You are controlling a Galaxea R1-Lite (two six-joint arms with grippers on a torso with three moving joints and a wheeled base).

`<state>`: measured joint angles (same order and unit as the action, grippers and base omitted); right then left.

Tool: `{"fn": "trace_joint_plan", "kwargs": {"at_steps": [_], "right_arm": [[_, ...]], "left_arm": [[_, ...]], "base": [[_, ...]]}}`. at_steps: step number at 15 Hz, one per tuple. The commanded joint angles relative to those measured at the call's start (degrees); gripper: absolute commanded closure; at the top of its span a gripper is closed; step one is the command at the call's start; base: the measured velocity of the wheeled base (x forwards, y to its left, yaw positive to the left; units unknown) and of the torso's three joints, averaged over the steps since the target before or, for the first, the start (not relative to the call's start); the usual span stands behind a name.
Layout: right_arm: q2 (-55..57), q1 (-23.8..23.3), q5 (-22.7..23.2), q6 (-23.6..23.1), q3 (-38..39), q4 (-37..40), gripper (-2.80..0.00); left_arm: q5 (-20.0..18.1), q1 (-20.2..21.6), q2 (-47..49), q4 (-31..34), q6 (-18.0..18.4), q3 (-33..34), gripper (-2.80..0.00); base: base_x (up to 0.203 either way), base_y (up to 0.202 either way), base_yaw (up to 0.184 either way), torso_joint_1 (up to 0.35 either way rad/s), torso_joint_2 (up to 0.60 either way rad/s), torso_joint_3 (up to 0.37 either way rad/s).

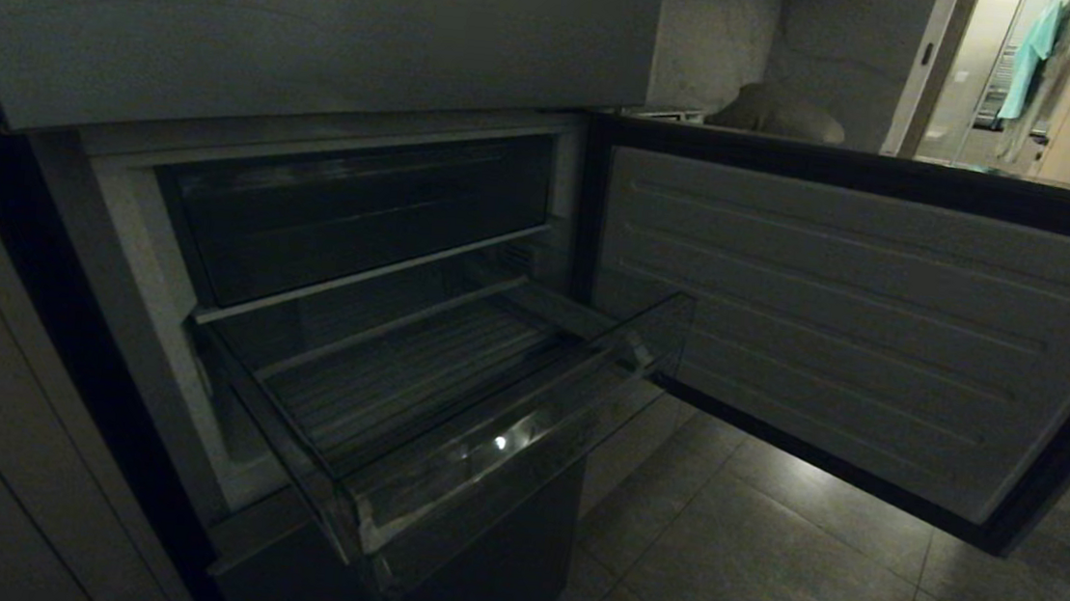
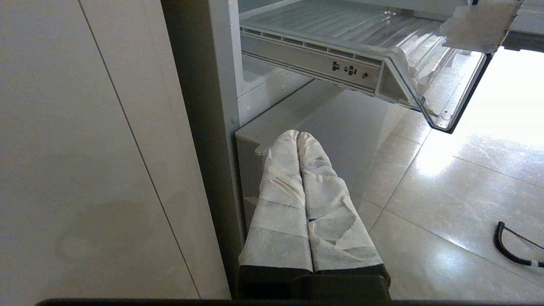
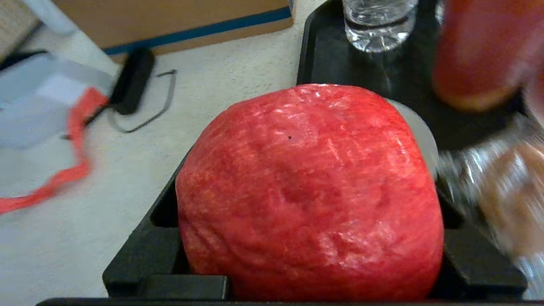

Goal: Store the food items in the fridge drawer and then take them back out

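Filling the right wrist view, a red pomegranate-like fruit sits between the right gripper's jaws, pinched above a black tray holding a water bottle. The clear fridge drawer stands pulled out. The left gripper hangs beside the fridge, fingers pressed together.

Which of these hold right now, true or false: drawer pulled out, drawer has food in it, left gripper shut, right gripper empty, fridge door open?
1. The clear drawer is pulled out of the fridge. True.
2. Food lies in the drawer. False: it looks empty.
3. The left gripper is shut. True: its wrapped fingers touch, holding nothing.
4. The right gripper is empty. False: a red fruit fills the space between its jaws, above a black tray.
5. The fridge door stands open. True.
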<state>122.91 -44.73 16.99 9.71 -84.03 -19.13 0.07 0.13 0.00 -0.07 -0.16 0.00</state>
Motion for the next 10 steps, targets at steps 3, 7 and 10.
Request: {"fn": "trace_joint_plan", "kwargs": {"at_steps": [3, 7, 10], "right_arm": [[10.13, -0.09, 0.16, -0.72, -7.18, -0.05, 0.0], [14.03, -0.04, 0.23, -0.66, -10.15, -0.12, 0.0], [15.93, -0.01, 0.2, -0.65, -13.06, -0.12, 0.0]], "left_arm": [[0.01, 0.04, 0.0, -0.01, -0.02, 0.0, 0.0], [0.01, 0.04, 0.0, -0.01, -0.02, 0.0, 0.0], [0.01, 0.04, 0.0, -0.02, -0.02, 0.0, 0.0]], "base": [[0.0, 0.0, 0.0, 0.0, 0.0, 0.0], [0.0, 0.0, 0.0, 0.0, 0.0, 0.0], [0.0, 0.0, 0.0, 0.0, 0.0, 0.0]]}}
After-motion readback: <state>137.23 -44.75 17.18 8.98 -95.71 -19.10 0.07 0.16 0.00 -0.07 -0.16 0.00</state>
